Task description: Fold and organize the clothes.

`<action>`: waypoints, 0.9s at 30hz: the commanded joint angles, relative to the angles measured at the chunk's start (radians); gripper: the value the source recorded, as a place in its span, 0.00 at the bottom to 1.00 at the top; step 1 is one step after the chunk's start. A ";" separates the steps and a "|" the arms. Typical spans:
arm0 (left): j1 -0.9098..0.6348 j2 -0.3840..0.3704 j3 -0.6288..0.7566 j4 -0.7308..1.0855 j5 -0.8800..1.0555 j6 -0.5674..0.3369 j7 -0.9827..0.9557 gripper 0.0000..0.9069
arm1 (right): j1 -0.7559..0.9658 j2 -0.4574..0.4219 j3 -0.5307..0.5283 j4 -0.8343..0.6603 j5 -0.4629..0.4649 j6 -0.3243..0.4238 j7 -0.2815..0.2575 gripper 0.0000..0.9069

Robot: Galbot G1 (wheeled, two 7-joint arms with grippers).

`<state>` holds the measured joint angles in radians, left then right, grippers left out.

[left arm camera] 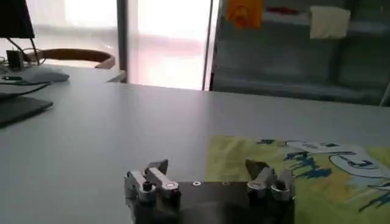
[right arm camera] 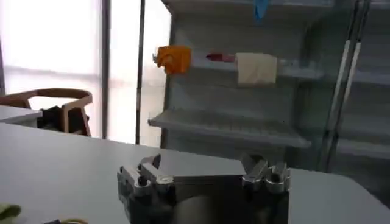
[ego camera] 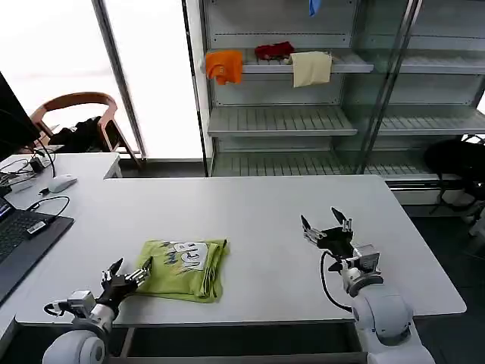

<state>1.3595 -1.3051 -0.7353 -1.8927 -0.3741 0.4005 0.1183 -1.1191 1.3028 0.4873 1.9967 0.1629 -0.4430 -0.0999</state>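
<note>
- The lime yellow-green T-shirt (ego camera: 184, 269) lies folded into a rough rectangle on the grey table (ego camera: 250, 220), toward the table's near edge and left of its middle, with the white-and-grey printed graphic (ego camera: 185, 256) facing up.
- The left claw (ego camera: 127, 274) sits low at the T-shirt's near-left corner, its arm reaching in from the table's near edge and pointing toward the shirt.
- Its fingers stand wide apart and hold nothing; one fingertip is at or just over the T-shirt's edge, and whether it touches the cloth cannot be told.
- From the left wrist view, the left claw (left arm camera: 207, 170) shows both fingers spread, one over bare table and the other above the T-shirt (left arm camera: 304, 170), whose printed graphic (left arm camera: 332, 161) runs off to the side.
- The right claw (ego camera: 326, 224) is well apart from the T-shirt, on the table's right half, raised a little above the surface with the forearm rising from the near edge.
- Its fingers are also spread wide and empty, pointing away from the robot.
- In the right wrist view, the right claw (right arm camera: 204, 170) is open over bare table (right arm camera: 61, 170), facing the metal shelving unit (right arm camera: 244, 122).
- On that shelving unit (ego camera: 303, 121), beyond the table's far edge, hang an orange cloth (ego camera: 224, 65) and a cream cloth (ego camera: 311, 68), with a red item (ego camera: 274, 50) between them.
- A laptop (ego camera: 19, 235) and a mouse (ego camera: 62, 182) lie at the table's left end, well away from the T-shirt.
</note>
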 commanded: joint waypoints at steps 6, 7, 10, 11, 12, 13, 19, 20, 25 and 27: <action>0.010 -0.013 0.019 -0.005 -0.052 0.009 0.014 0.43 | -0.002 -0.001 0.006 -0.001 -0.001 0.002 -0.001 1.00; 0.010 -0.016 0.022 -0.008 -0.063 0.019 0.013 0.43 | -0.002 -0.001 0.007 -0.001 -0.001 0.002 -0.001 1.00; 0.007 -0.021 0.028 -0.009 -0.079 0.032 0.012 0.43 | -0.001 0.000 0.006 0.000 -0.001 0.002 -0.001 1.00; 0.006 -0.023 0.027 -0.006 -0.088 0.034 0.011 0.44 | -0.001 0.000 0.006 0.001 -0.001 0.002 -0.001 1.00; 0.005 -0.023 0.027 -0.005 -0.090 0.036 0.009 0.49 | -0.001 0.000 0.006 0.001 -0.001 0.002 0.000 1.00; 0.005 -0.023 0.026 0.000 -0.091 0.036 0.008 0.50 | -0.002 0.000 0.006 0.002 -0.002 0.003 -0.001 1.00; 0.013 -0.020 0.013 0.000 -0.159 0.033 0.009 0.01 | -0.005 -0.003 0.008 0.002 -0.004 0.003 0.000 1.00; 0.013 -0.020 0.012 0.000 -0.166 0.030 0.011 0.01 | -0.005 -0.003 0.008 0.002 -0.005 0.003 0.000 1.00; 0.015 -0.021 0.015 -0.002 -0.184 0.025 0.020 0.00 | -0.002 -0.001 0.004 0.004 -0.006 0.003 0.003 1.00; 0.016 -0.020 0.017 -0.003 -0.181 0.020 0.023 0.00 | -0.002 -0.001 0.004 0.004 -0.007 0.003 0.004 1.00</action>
<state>1.3755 -1.3254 -0.7196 -1.8947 -0.5146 0.4210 0.1365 -1.1223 1.3012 0.4916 1.9999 0.1567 -0.4403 -0.0971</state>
